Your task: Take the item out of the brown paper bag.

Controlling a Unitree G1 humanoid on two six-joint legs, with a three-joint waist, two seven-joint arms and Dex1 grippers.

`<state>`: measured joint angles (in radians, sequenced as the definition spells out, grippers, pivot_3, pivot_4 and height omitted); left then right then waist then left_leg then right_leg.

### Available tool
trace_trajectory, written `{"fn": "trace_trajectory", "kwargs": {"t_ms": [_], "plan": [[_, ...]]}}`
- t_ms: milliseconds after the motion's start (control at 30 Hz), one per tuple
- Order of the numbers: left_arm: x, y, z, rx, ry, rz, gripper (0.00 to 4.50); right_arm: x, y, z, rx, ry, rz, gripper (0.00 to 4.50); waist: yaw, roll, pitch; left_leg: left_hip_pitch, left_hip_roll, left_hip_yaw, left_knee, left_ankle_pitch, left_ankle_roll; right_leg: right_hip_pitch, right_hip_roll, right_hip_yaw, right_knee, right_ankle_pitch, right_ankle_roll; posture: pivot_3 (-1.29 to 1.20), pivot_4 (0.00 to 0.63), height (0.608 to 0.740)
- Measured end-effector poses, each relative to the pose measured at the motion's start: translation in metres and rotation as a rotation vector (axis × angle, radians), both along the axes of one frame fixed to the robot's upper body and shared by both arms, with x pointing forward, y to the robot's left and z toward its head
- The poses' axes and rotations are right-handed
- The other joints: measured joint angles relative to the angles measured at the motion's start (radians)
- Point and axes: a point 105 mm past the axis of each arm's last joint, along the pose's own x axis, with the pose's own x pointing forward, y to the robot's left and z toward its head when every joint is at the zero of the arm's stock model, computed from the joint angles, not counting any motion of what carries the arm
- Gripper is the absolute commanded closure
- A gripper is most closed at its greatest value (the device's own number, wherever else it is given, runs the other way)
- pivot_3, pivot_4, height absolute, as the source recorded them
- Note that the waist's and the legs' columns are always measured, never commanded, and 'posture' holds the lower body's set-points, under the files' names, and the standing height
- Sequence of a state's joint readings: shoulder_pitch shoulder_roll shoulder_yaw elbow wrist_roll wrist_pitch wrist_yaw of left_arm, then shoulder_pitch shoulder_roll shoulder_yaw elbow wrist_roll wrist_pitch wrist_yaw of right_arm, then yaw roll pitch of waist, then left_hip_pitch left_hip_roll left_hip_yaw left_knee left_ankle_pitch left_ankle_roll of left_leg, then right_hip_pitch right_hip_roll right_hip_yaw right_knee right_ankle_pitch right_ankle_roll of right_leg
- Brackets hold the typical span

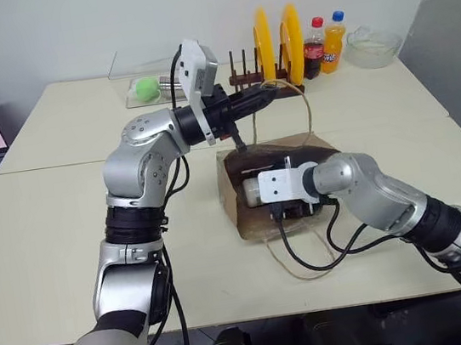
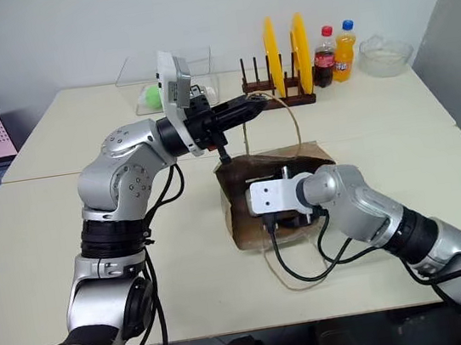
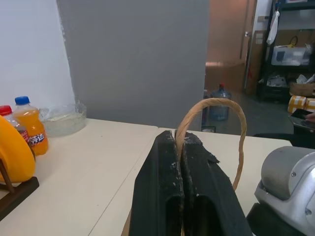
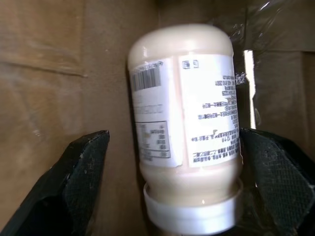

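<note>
- My left claw (image 3: 182, 167) is clamped shut on one twisted-paper handle (image 3: 211, 105) of the brown paper bag (image 1: 259, 220), holding it up above the table (image 1: 68, 238) so the mouth stays open; if that thin loop slips or tears, the paper would likely sag onto my other hand and hide what I am reaching for.
- My right claw (image 4: 172, 182) is reached down into the bag's mouth with its fingers (image 4: 81, 172) spread wide apart, gripping nothing yet; the item (image 4: 189, 123), a pale cream squeeze bottle with a white cap and printed label, lies inside the bag between them, cap end towards my wrist.
- The bottle is smooth and rounded; closing on it off-centre could, I judge, squirt it deeper towards the bag's far end rather than trap it.
- One finger sits close against the creased paper wall; closing carelessly might pinch paper along with the bottle, so the bag would drag out with it.
- A second handle loop (image 1: 300, 270) and my own cable (image 1: 311, 255) trail on the table beside my right wrist; pulling back could snag either and tug the bag sideways.
- Lifting out too fast against my left claw's hold risks ripping the handle.
</note>
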<state>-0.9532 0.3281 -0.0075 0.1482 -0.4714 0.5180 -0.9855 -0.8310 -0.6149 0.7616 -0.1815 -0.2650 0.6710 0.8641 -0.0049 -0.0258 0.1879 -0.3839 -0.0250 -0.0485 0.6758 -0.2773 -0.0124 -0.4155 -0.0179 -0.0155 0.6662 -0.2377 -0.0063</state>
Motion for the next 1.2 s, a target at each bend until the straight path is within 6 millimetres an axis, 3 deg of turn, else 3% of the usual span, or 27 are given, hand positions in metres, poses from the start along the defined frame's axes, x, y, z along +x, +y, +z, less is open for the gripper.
{"fn": "trace_trajectory", "kwargs": {"t_ms": [100, 267, 433, 567, 667, 833, 967, 1067, 1200], "plan": [[0.0, 0.0, 0.0, 0.0, 0.0, 0.002, 4.5, 0.004, 0.002, -0.006, -0.023, -0.006, 0.001, 0.2, 0.0, 0.0, 0.0, 0.0, 0.0, 0.0, 0.0, 0.001, -0.001, 0.0, 0.0, 0.0, 0.0, 0.0, 0.0, 0.0, 0.15, 0.74], [0.001, 0.0, 0.0, -0.002, -0.003, 0.006, 4.5, 0.007, 0.002, -0.008, -0.041, -0.036, 0.016, 1.44, 0.0, 0.0, 0.0, 0.0, 0.0, 0.0, 0.0, 0.001, -0.001, 0.0, 0.0, 0.0, 0.0, 0.0, 0.0, 0.0, 0.15, 0.74], [0.004, 0.003, -0.001, 0.004, -0.017, 0.029, 4.5, 0.001, 0.001, 0.001, 0.013, -0.029, 0.039, 1.44, 0.0, 0.0, 0.0, -0.001, 0.0, 0.0, 0.0, 0.001, -0.001, -0.001, 0.0, 0.0, 0.0, 0.0, 0.0, 0.0, 0.15, 0.74], [0.014, 0.009, -0.007, 0.021, -0.02, 0.088, 4.5, -0.022, 0.013, 0.035, 0.17, -0.016, 0.148, 1.44, 0.001, 0.0, 0.0, -0.001, 0.0, -0.001, 0.0, 0.0, -0.001, -0.001, 0.0, 0.0, 0.0, 0.0, 0.0, 0.0, 0.15, 0.74], [0.022, 0.013, -0.012, 0.032, -0.015, 0.13, 4.5, -0.037, 0.01, 0.06, 0.297, 0.008, 0.219, 1.44, 0.001, 0.0, 0.0, -0.001, 0.0, -0.001, 0.0, -0.001, 0.002, 0.0, 0.0, -0.001, -0.001, 0.0, 0.0, 0.0, 0.15, 0.74], [0.031, 0.02, -0.016, 0.054, -0.018, 0.187, 4.5, -0.045, -0.005, 0.076, 0.443, 0.077, 0.24, 1.44, 0.002, 0.0, 0.0, -0.001, 0.0, -0.001, 0.0, -0.002, 0.003, 0.0, 0.0, -0.001, -0.001, 0.0, 0.0, 0.0, 0.15, 0.74], [0.036, 0.022, -0.021, 0.078, -0.012, 0.213, 4.5, -0.045, -0.013, 0.121, 0.716, 0.053, 0.226, 1.44, 0.001, 0.0, 0.001, -0.001, 0.0, -0.001, 0.0, -0.002, 0.003, -0.001, 0.0, -0.001, 0.0, 0.0, 0.0, 0.0, 0.15, 0.74], [0.037, 0.022, -0.023, 0.086, -0.012, 0.221, 4.5, -0.038, -0.031, 0.157, 0.86, -0.016, 0.158, 1.44, 0.003, 0.0, 0.001, -0.001, 0.0, -0.001, 0.0, -0.002, 0.003, -0.001, 0.0, -0.001, 0.0, 0.0, 0.0, 0.0, 0.15, 0.74], [0.038, 0.024, -0.023, 0.093, -0.013, 0.236, 4.5, -0.024, -0.083, 0.2, 0.99, -0.187, -0.023, 1.44, 0.007, 0.0, 0.001, -0.002, 0.0, -0.001, 0.0, -0.002, 0.003, -0.001, -0.001, -0.001, -0.001, 0.0, 0.0, 0.0, 0.15, 0.74]]}}
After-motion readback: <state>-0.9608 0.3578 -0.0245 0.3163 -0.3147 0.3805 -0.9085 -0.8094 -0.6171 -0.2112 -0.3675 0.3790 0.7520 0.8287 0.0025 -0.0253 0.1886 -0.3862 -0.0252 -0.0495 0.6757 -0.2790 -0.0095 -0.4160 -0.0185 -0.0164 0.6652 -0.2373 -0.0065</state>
